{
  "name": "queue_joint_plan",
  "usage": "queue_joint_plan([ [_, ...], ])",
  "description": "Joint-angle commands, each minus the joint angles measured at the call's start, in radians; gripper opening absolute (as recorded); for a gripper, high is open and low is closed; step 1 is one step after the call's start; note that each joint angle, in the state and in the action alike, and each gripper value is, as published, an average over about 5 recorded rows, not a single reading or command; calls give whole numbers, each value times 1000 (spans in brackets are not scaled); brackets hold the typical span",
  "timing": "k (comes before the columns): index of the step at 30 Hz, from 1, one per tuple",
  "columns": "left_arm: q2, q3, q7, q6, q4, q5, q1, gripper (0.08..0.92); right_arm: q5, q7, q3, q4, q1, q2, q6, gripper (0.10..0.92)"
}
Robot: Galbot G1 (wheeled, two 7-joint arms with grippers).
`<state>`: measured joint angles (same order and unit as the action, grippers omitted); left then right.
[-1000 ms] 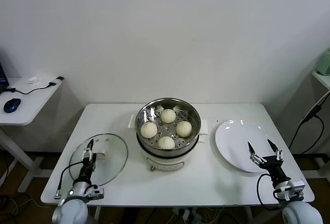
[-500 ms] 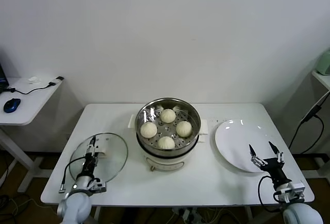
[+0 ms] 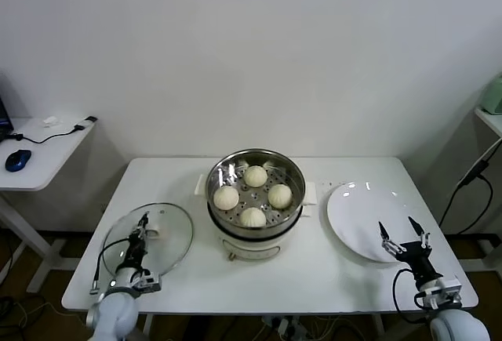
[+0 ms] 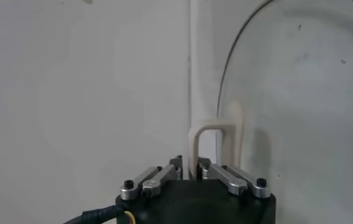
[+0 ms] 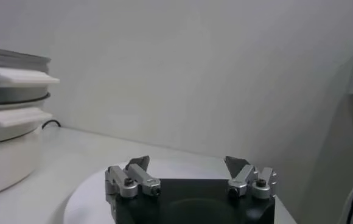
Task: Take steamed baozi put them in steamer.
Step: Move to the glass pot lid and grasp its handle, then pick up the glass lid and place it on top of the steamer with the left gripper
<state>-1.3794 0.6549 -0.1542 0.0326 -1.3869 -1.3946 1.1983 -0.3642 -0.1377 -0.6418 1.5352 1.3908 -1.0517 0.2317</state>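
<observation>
Head view: down at the near edge, the left gripper [image 3: 142, 223] has pinched shut on the glass lid's white handle [image 4: 212, 137], the right gripper [image 3: 401, 233] gapes wide over the white plate [image 3: 357, 209]; beyond, four steamed baozi [image 3: 252, 216] sit inside the steamer [image 3: 292, 219]

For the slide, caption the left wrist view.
Left gripper closed on the white handle of the glass lid.
</observation>
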Motion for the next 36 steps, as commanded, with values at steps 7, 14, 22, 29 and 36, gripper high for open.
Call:
queue_joint_plan([
  [7,58,14,20,-34,-275,125,112,151,10,0,0,-38,-32,11,2,823],
  [14,181,44,69,-197,-593,198,269,151,13,1,12,-77,-82,21,3,823],
  [22,317,-49,189,-489,-828,231,292,151,30,17,52,-130,-153,40,1,823],
  [29,413,-288,366,-707,-837,117,74,151,36,22,96,-176,-217,57,-2,823],
  [36,314,-561,688,-818,-800,-70,-222,151,36,24,135,-203,-270,51,-5,823],
])
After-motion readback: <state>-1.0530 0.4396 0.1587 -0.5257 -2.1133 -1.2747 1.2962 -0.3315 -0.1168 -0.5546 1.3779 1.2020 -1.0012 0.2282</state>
